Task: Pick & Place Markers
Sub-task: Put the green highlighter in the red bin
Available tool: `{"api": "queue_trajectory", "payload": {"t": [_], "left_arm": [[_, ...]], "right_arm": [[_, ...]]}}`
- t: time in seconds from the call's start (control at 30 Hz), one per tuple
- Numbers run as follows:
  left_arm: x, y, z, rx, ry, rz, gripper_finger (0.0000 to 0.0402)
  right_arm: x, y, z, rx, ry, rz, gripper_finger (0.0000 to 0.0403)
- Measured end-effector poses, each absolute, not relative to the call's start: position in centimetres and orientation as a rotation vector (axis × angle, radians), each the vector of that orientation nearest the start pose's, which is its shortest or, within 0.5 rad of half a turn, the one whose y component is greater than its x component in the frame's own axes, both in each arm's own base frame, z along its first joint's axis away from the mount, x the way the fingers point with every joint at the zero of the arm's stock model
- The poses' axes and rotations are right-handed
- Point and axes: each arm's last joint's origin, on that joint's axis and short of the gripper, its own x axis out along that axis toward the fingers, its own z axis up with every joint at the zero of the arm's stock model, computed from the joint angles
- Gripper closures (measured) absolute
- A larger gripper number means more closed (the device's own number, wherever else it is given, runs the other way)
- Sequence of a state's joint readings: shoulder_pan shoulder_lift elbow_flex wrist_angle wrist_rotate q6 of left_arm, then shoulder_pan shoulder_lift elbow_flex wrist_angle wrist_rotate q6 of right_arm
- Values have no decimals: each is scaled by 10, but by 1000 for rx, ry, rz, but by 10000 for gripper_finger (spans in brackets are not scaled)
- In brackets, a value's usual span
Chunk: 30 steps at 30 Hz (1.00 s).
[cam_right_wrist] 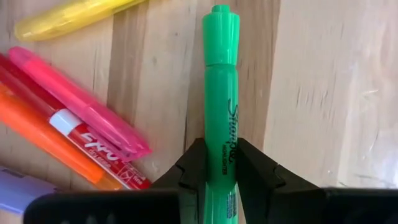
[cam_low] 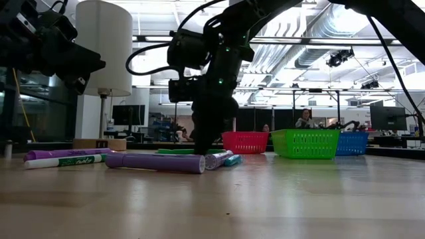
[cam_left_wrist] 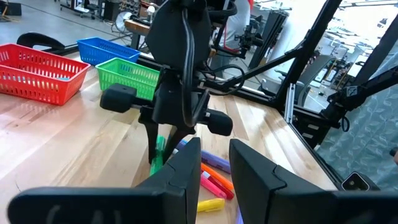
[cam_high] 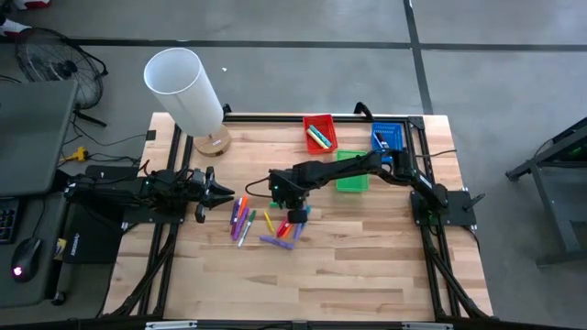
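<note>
Several markers (cam_high: 261, 225) in mixed colours lie loose on the wooden table's middle. My right gripper (cam_high: 295, 218) stands over the pile's right side, pointing steeply down, and is shut on a green marker (cam_right_wrist: 221, 81) that lies flat on the wood. Pink, red-labelled, orange and yellow markers (cam_right_wrist: 81, 118) lie just beside it. The low view shows a purple marker (cam_low: 156, 161) in front of the right gripper (cam_low: 202, 149). My left gripper (cam_high: 225, 192) waits level at the pile's left, open by a narrow gap, with nothing between its fingers (cam_left_wrist: 186, 165). My right gripper pinches the green marker's barrel (cam_right_wrist: 221, 134) between its two fingers, at the printed label and well back from the cap (cam_right_wrist: 221, 31). The fingers come from above, pointing steeply down, and lie across the marker. The marker lies flat on the table.
A red tray (cam_high: 320, 133) with a few markers, a green tray (cam_high: 351, 171) and a blue tray (cam_high: 389, 137) stand at the table's far right. A lamp with a white shade (cam_high: 188, 92) stands at the far left. Bare wood lies toward the near edge.
</note>
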State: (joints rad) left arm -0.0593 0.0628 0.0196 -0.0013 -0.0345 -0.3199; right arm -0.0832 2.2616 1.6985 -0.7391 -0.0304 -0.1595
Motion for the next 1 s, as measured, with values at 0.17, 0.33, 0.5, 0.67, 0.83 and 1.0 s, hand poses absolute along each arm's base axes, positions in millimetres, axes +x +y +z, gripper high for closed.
{"api": "queue_trajectory", "payload": {"t": [0.17,0.33,0.5,0.67,0.83,1.0], "left_arm": [[100,-5,165,-318,48,-17,318],[100,-5,165,-317,48,-17,318],[100,-5,165,-318,48,-18,318],[100,-5,165,-318,48,-18,318],[100,-5,165,-318,48,-18,318],[100,-5,165,-317,48,-18,318]], "right_arm": [[451,-38,135,-42,1300,34,349],[445,-44,146,-66,1317,-48,349],[435,-58,175,-106,1303,-182,349],[423,-75,207,-89,1251,-299,349],[407,-102,239,-48,1179,-441,349],[391,-134,258,21,1126,-540,349]]}}
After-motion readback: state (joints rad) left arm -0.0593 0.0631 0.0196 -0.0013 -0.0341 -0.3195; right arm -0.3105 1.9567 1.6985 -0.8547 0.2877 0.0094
